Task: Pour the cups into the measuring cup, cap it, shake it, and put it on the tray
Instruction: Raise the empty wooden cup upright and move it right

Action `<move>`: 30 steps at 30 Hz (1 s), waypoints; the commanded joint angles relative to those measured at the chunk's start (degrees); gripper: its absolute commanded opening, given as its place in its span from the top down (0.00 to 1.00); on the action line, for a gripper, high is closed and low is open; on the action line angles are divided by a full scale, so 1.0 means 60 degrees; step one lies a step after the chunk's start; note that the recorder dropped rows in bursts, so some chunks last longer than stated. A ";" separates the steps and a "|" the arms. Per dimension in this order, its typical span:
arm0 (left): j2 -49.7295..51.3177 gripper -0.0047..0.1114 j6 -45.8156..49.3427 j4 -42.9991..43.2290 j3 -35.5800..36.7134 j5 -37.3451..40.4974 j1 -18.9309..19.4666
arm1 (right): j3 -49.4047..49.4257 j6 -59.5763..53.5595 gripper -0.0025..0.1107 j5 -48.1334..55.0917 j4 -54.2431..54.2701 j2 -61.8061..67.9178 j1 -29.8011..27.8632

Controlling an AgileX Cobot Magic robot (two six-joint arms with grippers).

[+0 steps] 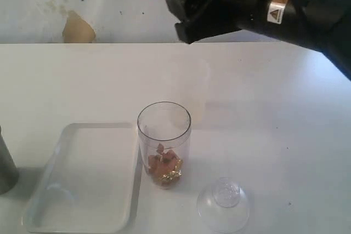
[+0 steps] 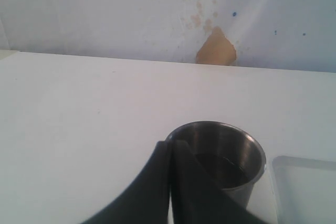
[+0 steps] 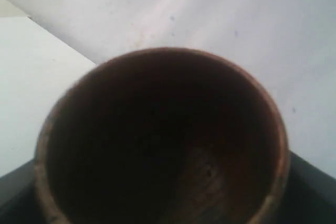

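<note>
The clear measuring cup (image 1: 164,141) stands upright just right of the white tray (image 1: 60,141), with pink and gold bits at its bottom. Its clear dome cap (image 1: 223,204) lies on the table to the front right. My right gripper (image 1: 189,12) hangs high above and behind the measuring cup, shut on the brown wooden cup (image 3: 163,140). That cup's dark inside faces the wrist camera and nothing shows in it. The steel tumbler (image 2: 231,156) stands left of the tray (image 2: 304,182). My left gripper (image 2: 170,148) is shut and empty, just in front of the tumbler's rim.
The steel tumbler (image 1: 5,168) shows at the far left edge of the exterior view. A stained white wall with a tan patch (image 1: 77,28) runs behind the white table. The right arm's black body (image 1: 307,9) crosses the upper right.
</note>
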 commanded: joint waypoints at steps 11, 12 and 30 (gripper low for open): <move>-0.0050 0.96 0.0027 -0.0047 0.0060 0.0000 -0.0004 | 0.0197 0.0617 0.98 0.0998 0.0904 0.1242 -0.3603; -0.0050 0.96 0.0027 -0.0047 0.0060 0.0000 -0.0004 | 0.0299 0.0617 0.98 0.0761 0.0904 0.1444 -0.3707; -0.0050 0.96 0.0027 -0.0047 0.0060 0.0000 -0.0004 | 0.0294 0.0894 0.98 -0.4962 0.0034 0.6792 -0.4278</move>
